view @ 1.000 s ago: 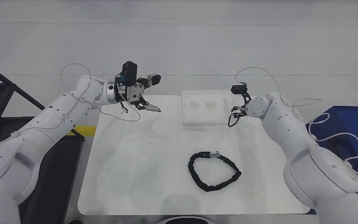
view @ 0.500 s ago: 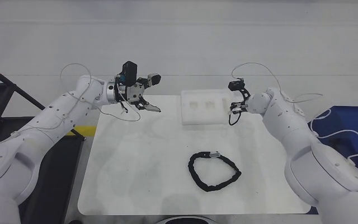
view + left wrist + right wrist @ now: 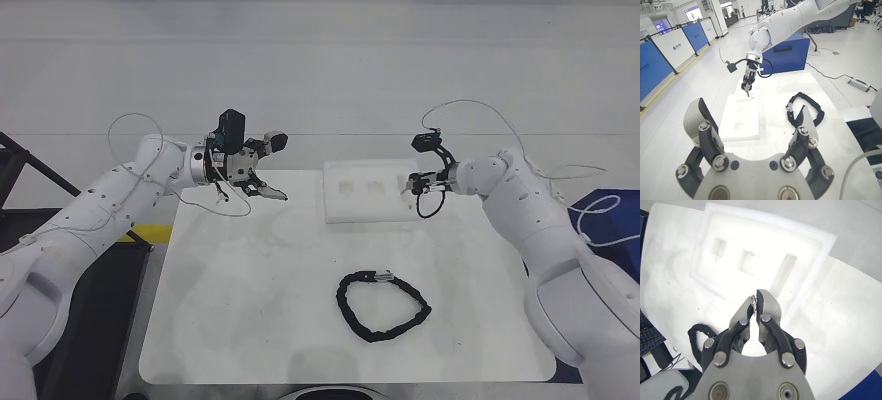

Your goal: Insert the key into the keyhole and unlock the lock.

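Note:
A black fabric-covered chain lock (image 3: 382, 305) lies coiled on the white table (image 3: 250, 300), its silver lock head (image 3: 790, 106) at the coil's open end. My right gripper (image 3: 754, 303) is shut on the small silver key (image 3: 754, 306), held just above the right end of the white foam tray (image 3: 368, 192); in the left wrist view the key tip (image 3: 747, 94) points down at the tray. My left gripper (image 3: 268, 168) hangs open and empty above the table's far left corner, well away from the lock.
The foam tray (image 3: 761, 237) has three rectangular pockets, and a tiny ring (image 3: 752, 253) lies in the middle one. A blue cabinet (image 3: 789, 55) stands beyond the table's right side. Bare table surface lies between the tray and the chain.
My right arm has swung its wrist up and to the right, with the gripper now over the foam. The left arm and the chain lock have not moved.

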You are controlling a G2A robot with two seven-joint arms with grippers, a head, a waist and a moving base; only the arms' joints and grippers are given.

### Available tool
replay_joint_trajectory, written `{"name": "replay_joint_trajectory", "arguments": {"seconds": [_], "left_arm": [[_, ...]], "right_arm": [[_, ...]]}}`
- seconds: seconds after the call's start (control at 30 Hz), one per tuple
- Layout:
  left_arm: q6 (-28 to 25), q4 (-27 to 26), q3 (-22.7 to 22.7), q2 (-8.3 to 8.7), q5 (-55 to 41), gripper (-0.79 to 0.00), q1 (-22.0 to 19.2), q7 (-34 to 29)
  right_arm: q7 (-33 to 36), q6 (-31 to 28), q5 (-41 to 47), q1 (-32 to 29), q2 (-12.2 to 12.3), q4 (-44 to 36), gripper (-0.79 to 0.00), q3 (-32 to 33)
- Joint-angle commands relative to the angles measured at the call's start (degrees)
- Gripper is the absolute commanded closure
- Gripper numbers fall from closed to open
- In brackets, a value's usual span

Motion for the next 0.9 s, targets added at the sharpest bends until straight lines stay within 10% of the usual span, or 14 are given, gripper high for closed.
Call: {"name": "replay_joint_trajectory", "arguments": {"seconds": [0.0, 0.47, 0.87], "left_arm": [[0.0, 0.0, 0.0, 0.0, 0.0, -0.785, 0.0, 0.0], [0.0, 0.0, 0.0, 0.0, 0.0, -0.785, 0.0, 0.0], [0.0, 0.0, 0.0, 0.0, 0.0, -0.785, 0.0, 0.0]], "right_arm": [[0.67, -0.92, 0.27, 0.0, 0.64, -0.92, 0.0, 0.59], [5.38, -0.89, 3.62, -6.63, 8.85, -20.49, 0.0, 9.74], [14.52, 6.46, 9.18, -28.96, 19.96, -57.17, 0.0, 33.35]]}}
